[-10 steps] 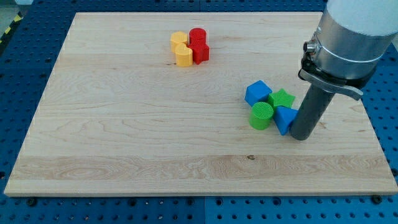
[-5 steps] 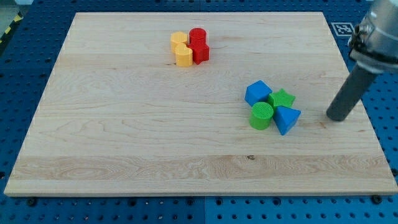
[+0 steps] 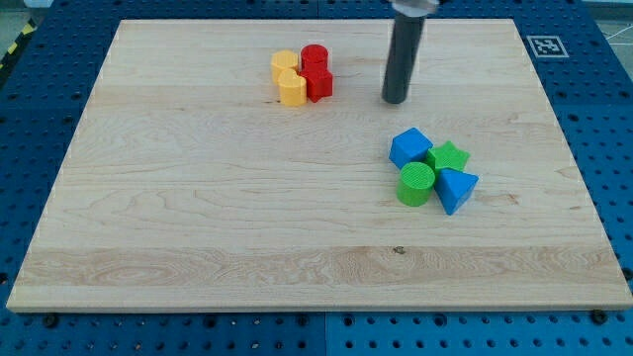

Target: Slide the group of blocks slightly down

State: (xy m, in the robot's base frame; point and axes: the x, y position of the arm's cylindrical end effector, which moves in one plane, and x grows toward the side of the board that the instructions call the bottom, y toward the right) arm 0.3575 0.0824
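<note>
A group of blocks lies at the board's right middle: a blue cube (image 3: 408,147), a green star block (image 3: 449,157), a green cylinder (image 3: 416,184) and a blue triangular block (image 3: 455,188), all touching. My tip (image 3: 396,99) stands above this group, a short way toward the view's top from the blue cube and apart from it. A second group lies near the top: two yellow blocks (image 3: 289,78), a red cylinder (image 3: 315,57) and a red block (image 3: 318,83), to the left of my tip.
The wooden board (image 3: 198,218) lies on a blue perforated table. A black-and-white marker tag (image 3: 547,45) sits past the board's top right corner.
My tip has left the right side of the blue triangular block, swung out to the right, then moved up and left to stand above the blue cube. The blocks have not moved.
</note>
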